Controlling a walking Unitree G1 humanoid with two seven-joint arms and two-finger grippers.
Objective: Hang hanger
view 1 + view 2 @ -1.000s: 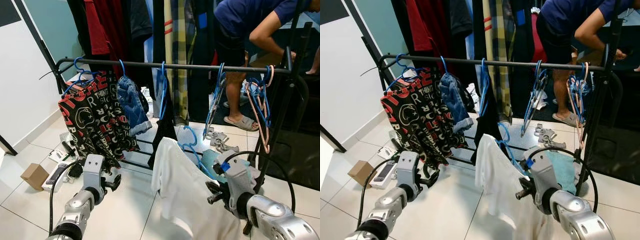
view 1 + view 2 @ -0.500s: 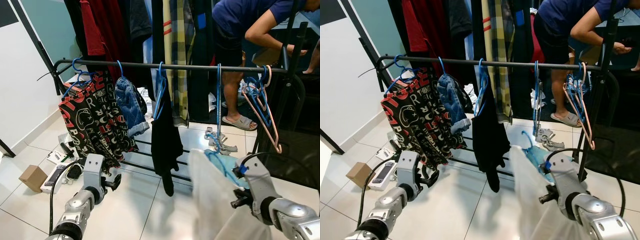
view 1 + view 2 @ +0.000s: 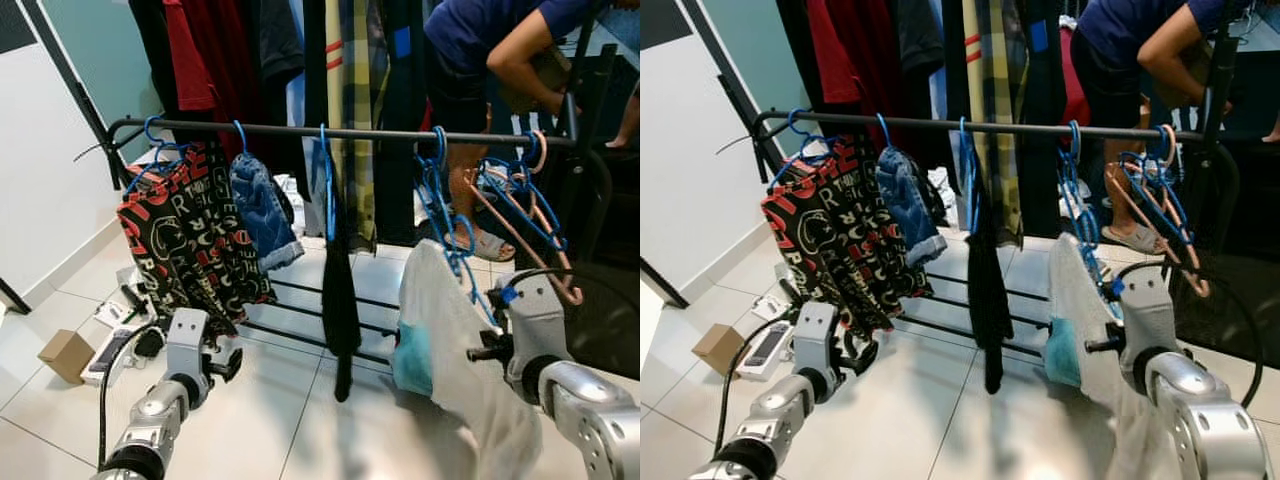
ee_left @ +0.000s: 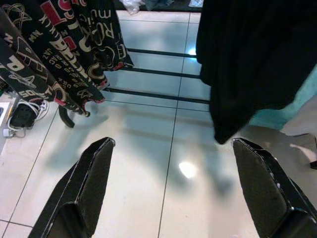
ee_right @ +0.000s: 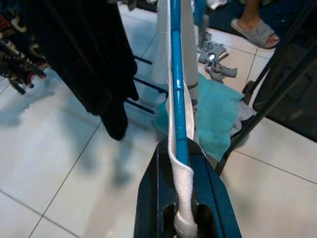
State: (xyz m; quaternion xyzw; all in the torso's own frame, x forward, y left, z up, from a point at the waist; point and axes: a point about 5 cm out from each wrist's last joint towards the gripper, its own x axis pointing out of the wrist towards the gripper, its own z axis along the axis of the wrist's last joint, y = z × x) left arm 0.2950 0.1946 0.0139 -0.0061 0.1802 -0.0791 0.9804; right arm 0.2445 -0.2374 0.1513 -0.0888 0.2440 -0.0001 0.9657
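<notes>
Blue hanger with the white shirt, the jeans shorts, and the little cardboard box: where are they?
Blue hanger [image 5: 177, 99]: right wrist view, its bar.
White shirt [image 3: 452, 330]: left eye view, front cloth.
Jeans shorts [image 3: 258, 208]: left eye view, leg.
Cardboard box [image 3: 67, 353]: left eye view, top face.

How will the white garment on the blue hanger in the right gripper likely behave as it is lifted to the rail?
The white garment hangs in loose folds, so it is probably floppy and will sway. The blue hanger looks thin, likely light and a little bendy. The right gripper pinches cloth along with the hanger, so the grip might slip.
</notes>
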